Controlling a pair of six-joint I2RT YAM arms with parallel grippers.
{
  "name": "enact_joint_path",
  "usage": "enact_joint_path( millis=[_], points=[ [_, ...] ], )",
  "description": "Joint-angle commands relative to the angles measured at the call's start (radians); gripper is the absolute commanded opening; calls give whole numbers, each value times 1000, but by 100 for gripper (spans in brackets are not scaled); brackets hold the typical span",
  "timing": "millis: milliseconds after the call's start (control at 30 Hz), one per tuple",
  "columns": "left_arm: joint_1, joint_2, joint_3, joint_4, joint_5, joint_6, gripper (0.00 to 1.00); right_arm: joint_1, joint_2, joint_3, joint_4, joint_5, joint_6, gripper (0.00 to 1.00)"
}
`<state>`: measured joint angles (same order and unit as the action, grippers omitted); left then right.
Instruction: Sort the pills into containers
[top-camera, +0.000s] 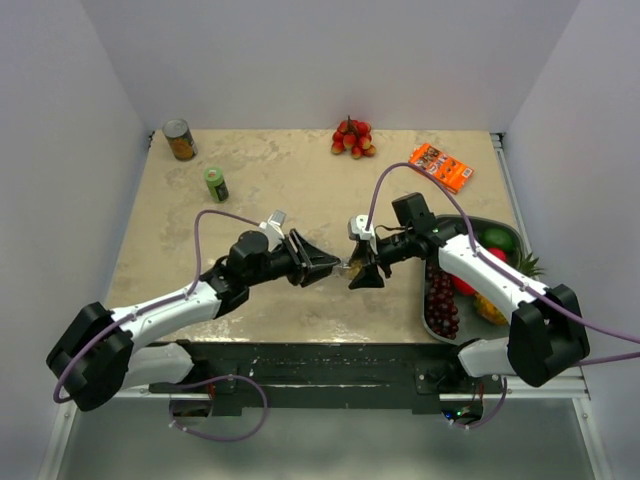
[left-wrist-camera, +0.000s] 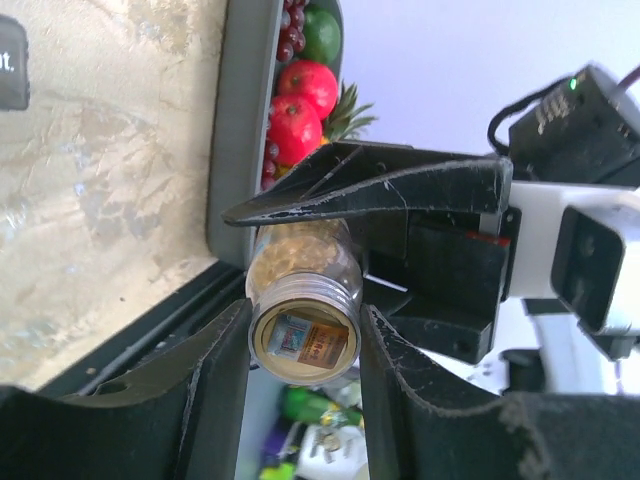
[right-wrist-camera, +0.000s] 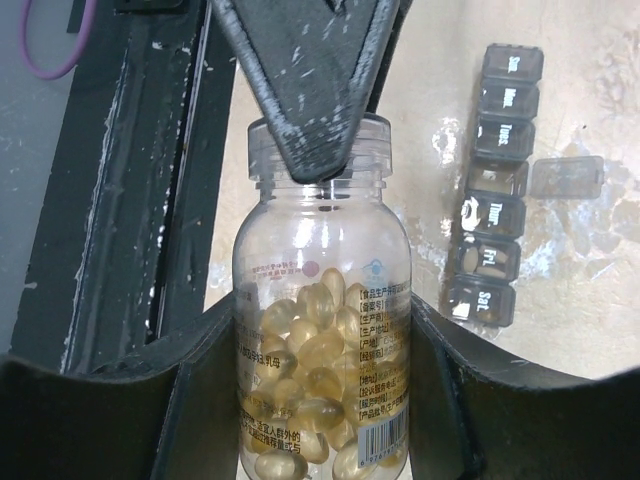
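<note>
Over the desk (top-camera: 280, 180), the right fingers (top-camera: 366, 272) were clamped on the body of a clear, uncapped pill bottle (right-wrist-camera: 320, 330) about half full of amber capsules (right-wrist-camera: 310, 400), while the left fingers (top-camera: 318, 265) gripped its threaded neck from the other side. Just beyond, the grey pill organiser (right-wrist-camera: 495, 180) lay flat on the desk, one middle lid (right-wrist-camera: 566, 176) flipped open. Farther back stood a green bottle (top-camera: 216, 184) and a tin can (top-camera: 180, 140).
</note>
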<state>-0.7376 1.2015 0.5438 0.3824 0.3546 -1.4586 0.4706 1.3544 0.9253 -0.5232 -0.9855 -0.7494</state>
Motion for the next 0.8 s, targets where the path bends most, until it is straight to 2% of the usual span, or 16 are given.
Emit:
enact_joint_path(
  millis=[0,133,333,600,733,767],
  points=[
    [-26,-66,-8,12,1,-220,0,0,-32,17,123,2,24,0],
    [-25,-121,-36,-7,-16,-246,0,-1,-32,17,126,2,25,0],
    [0,-146,-39,-56,1,-198,0,0,-37,17,123,-2,25,0],
    [18,-100,-53,65,113,-238,0,0,-38,14,115,-12,10,0],
    [29,-59,-59,130,170,-317,0,0,-46,7,115,-4,-2,0],
    [30,-53,-71,204,187,-348,0,-1,-47,6,115,-2,-5,0]
  ],
)
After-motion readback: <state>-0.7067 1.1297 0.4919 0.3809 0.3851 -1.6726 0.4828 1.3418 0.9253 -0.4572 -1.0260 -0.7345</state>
